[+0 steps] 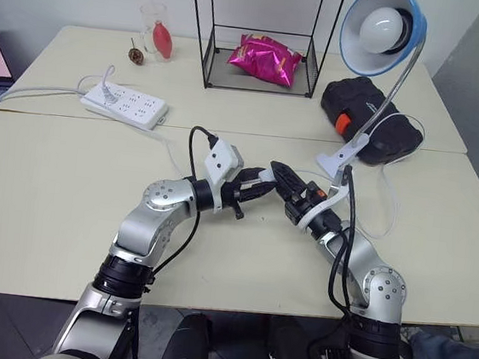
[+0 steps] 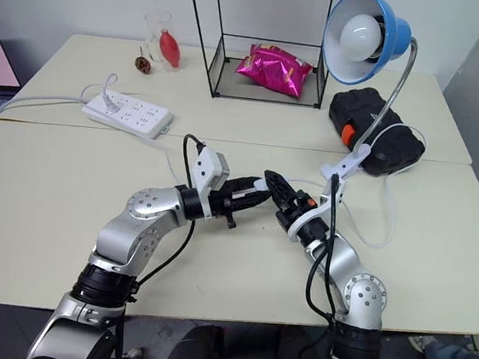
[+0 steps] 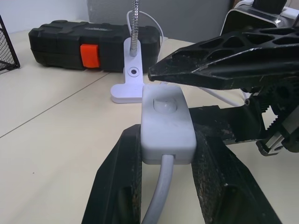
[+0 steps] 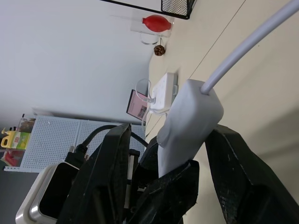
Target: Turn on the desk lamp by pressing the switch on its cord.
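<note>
The switch (image 3: pixel 166 122) is clamped between the fingers of the left gripper (image 1: pixel 258 186) above the desk (image 1: pixel 48 202); the right gripper (image 1: pixel 279 177) is spread apart around it.

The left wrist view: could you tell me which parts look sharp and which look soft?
Left wrist view: the switch and clip base are fairly sharp; the near fingers of the left pincer blur. Right wrist view: the switch, close up, looks soft.
</note>
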`<state>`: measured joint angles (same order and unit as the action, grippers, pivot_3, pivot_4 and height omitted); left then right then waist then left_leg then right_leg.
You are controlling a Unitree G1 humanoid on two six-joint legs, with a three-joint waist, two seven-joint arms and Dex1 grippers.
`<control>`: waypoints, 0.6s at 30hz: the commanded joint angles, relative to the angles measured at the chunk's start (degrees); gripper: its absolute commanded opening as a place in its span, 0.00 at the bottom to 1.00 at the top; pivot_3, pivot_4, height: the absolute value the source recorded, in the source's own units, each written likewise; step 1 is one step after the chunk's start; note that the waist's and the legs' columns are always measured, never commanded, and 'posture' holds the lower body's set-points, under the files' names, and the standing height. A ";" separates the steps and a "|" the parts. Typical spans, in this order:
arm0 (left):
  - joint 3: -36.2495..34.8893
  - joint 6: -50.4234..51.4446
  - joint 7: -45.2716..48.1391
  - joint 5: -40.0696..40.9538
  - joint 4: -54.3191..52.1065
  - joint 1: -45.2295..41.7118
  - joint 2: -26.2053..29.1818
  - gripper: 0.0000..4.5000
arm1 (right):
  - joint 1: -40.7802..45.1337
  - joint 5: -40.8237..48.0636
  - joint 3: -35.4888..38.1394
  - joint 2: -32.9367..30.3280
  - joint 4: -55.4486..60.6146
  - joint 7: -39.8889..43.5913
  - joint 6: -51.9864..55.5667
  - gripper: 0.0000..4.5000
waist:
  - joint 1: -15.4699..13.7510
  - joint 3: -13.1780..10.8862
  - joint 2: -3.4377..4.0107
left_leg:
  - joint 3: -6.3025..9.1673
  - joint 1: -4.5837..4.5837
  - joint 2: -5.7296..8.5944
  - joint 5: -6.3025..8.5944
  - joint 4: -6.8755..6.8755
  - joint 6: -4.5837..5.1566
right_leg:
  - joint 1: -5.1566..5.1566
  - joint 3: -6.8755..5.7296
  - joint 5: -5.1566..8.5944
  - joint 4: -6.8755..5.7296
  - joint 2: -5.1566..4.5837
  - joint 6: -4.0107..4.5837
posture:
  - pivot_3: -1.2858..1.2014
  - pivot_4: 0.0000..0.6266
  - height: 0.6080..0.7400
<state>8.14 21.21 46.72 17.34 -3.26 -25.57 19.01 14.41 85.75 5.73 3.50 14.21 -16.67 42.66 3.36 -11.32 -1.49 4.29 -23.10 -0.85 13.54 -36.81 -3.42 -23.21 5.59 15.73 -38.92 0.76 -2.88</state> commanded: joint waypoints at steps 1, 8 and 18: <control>-0.15 -0.72 -0.28 0.12 -2.07 -0.65 0.09 0.25 | -0.21 1.52 0.24 0.44 1.03 -0.31 -0.62 0.55 | 0.00 0.00 0.00 | 0.00 0.00 0.00 0.00 0.00 0.00 | 0.00 0.00 0.00 0.00 0.00 0.00 | 0.52 0.24 1.00; -0.18 -0.70 -0.37 0.08 -1.90 -0.83 -0.02 0.25 | -0.94 2.19 -0.02 0.18 1.25 -0.91 -0.26 0.55 | 0.00 0.00 0.00 | 0.00 0.00 0.00 0.00 0.01 0.00 | 0.00 0.00 0.00 0.01 0.00 0.00 | 0.52 0.24 1.00; -0.23 -0.70 -0.33 0.03 -1.75 -0.90 -0.10 0.25 | -1.09 2.70 -0.38 0.07 1.25 -0.75 -0.08 0.21 | 0.00 0.00 0.00 | 0.00 -0.01 0.00 0.00 0.01 0.00 | -0.01 0.00 0.00 0.01 0.00 0.00 | 0.52 0.24 1.00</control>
<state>8.18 21.22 46.69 17.07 -3.13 -25.59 18.89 13.08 87.12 5.54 3.50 14.17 -17.52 42.71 3.36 -11.32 -1.49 4.29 -23.11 -0.85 13.54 -36.79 -3.41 -23.22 5.59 15.73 -38.91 0.76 -2.88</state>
